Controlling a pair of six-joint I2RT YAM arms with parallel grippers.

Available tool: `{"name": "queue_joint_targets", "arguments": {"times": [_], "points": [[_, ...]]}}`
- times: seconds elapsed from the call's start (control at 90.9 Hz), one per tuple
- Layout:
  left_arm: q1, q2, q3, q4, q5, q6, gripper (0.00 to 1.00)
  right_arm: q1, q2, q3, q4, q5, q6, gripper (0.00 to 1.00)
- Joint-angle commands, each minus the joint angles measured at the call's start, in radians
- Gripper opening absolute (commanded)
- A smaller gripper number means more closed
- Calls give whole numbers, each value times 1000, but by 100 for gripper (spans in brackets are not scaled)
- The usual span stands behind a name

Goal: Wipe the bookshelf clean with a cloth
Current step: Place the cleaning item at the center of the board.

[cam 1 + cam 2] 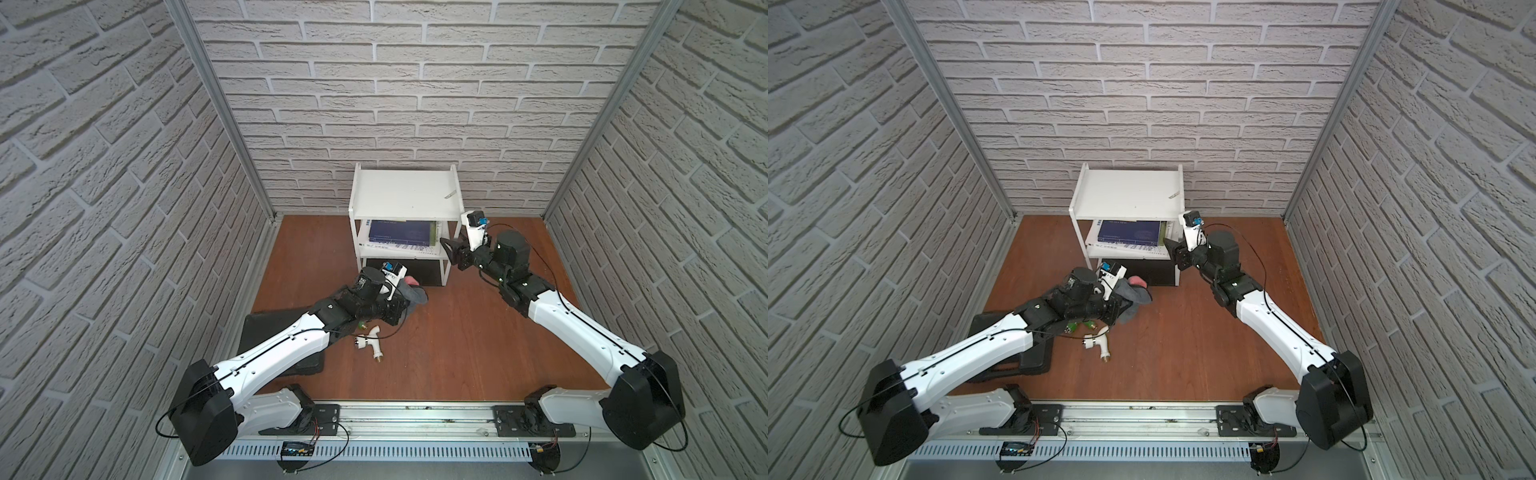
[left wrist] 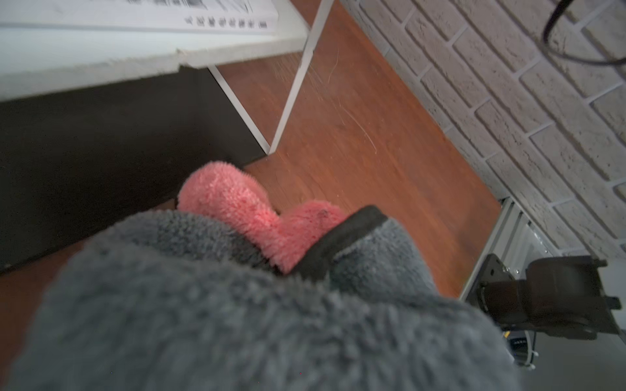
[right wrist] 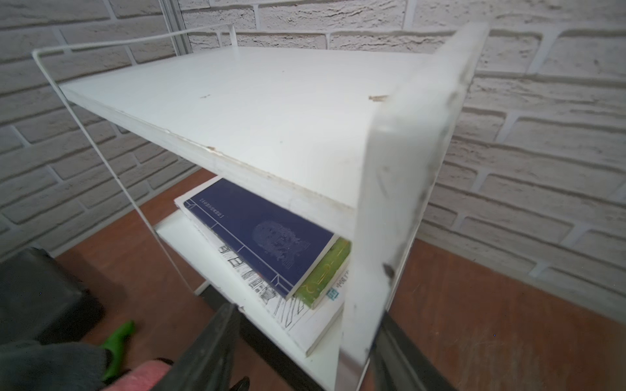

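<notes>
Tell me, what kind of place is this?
Probably a robot test booth, not a real room: brick-pattern wall panels, two robot arms on a metal rail, and a small white bookshelf.

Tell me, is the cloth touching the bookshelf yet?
Cannot tell. In the left wrist view the pink fold of the cloth overlaps the dark bottom panel of the bookshelf, showing neither contact nor gap; both top views are no clearer.

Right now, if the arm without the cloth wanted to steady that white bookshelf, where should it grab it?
Probably the right side panel of the bookshelf, at its front edge, coming from the front. It is a thin, flat, upright board, so it slips between jaws. The open jaws of the right gripper stand on either side of it.
</notes>
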Motion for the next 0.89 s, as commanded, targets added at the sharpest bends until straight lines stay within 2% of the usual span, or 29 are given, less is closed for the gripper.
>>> {"name": "queue_joint_targets", "arguments": {"times": [0.0,0.033,0.088,0.132,0.22,0.385,0.418,0.44,0.528,0.572,0.594,0.66,0.726,0.792,0.88], "points": [[-50,83,46,74,65,17,0,3,-143,-55,7,103,23,94],[-66,126,71,90,71,23,0,-1,-178,-74,-8,210,50,100],[-91,210,130,119,97,36,0,-14,-231,-100,-59,443,112,99],[-108,287,191,134,118,47,0,-40,-271,-118,-117,552,147,99],[-134,455,357,119,137,67,0,-128,-347,-178,-192,628,213,99],[-170,723,677,13,176,84,0,-289,-454,-278,-233,607,299,99],[-179,762,731,-14,179,96,6,-310,-465,-292,-231,594,300,99],[-188,789,763,-40,175,105,14,-323,-470,-299,-227,583,299,99],[-222,878,908,-192,116,173,62,-351,-483,-319,-212,564,289,99],[-242,925,996,-314,16,215,87,-357,-480,-326,-206,558,283,99],[-251,948,1037,-388,-37,234,95,-359,-479,-327,-204,556,281,99],[-262,1011,1176,-599,-172,273,98,-361,-475,-338,-191,551,281,99],[-262,1039,1252,-798,-201,314,98,-364,-470,-352,-171,543,284,99],[-264,997,1220,-865,-217,348,98,-365,-463,-360,-152,535,286,99],[-263,881,1119,-848,-257,358,98,-367,-450,-364,-144,531,288,99]]}}
